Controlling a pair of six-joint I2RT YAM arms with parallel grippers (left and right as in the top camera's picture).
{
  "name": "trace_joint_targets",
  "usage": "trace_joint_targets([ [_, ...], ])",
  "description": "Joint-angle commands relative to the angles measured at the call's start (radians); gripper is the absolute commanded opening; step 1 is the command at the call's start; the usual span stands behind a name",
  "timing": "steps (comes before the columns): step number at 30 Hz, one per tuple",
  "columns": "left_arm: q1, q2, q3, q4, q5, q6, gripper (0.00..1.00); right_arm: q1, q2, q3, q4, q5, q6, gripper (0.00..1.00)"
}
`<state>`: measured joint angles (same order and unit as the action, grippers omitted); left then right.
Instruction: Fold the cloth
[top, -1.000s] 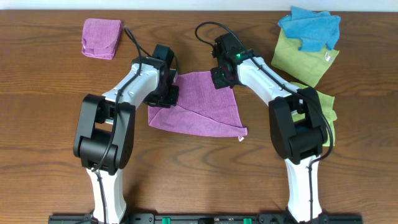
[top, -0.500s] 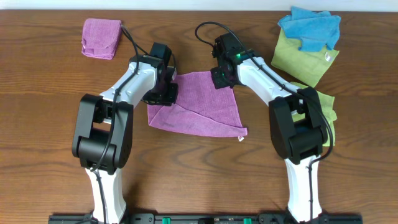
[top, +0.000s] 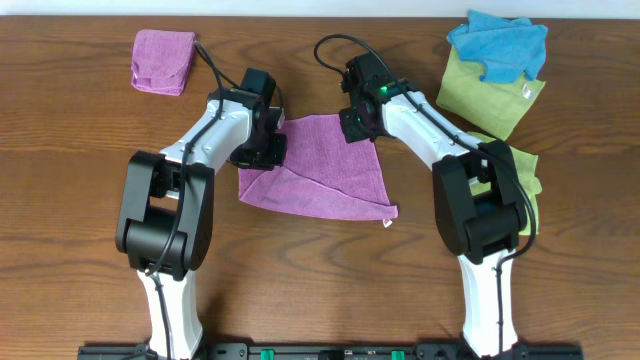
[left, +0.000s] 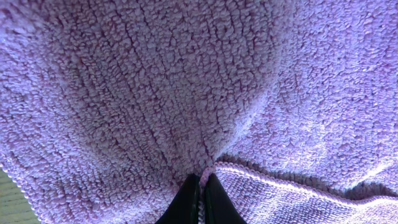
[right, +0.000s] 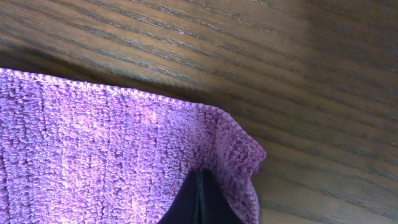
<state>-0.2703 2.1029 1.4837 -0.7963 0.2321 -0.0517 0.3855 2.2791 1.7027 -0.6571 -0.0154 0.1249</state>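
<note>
The cloth (top: 325, 172) lies flat in the middle of the wooden table (top: 80, 210). Far off at 10 o'clock sits a small folded purple pad (top: 163, 60). The left gripper (top: 266, 150) pinches the cloth's 9 o'clock edge tight. The right gripper (top: 356, 124) pinches its 1 o'clock corner tight. Green cloths (top: 490, 92) and a blue cloth (top: 498, 42) lie at 2 o'clock.

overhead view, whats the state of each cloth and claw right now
purple-magenta microfibre cloth: partly folded, lying flat
left claw: shut on the cloth
right claw: shut on the cloth's corner
small purple cloth pad: folded
blue cloth: crumpled on flat yellow-green cloth
</note>
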Motion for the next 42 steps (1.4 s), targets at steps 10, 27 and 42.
trace_joint_targets([
  [10,0.003,0.011,0.068,-0.037,0.005,-0.008,0.14,-0.014,0.072,-0.019,-0.008,0.003,-0.006,0.01],
  [27,0.002,0.011,0.068,-0.039,0.004,-0.003,0.13,-0.014,0.072,-0.019,-0.012,0.003,-0.006,0.01],
  [42,0.002,0.011,0.054,-0.041,-0.023,0.007,0.13,-0.014,0.072,-0.019,-0.012,0.003,-0.006,0.01],
])
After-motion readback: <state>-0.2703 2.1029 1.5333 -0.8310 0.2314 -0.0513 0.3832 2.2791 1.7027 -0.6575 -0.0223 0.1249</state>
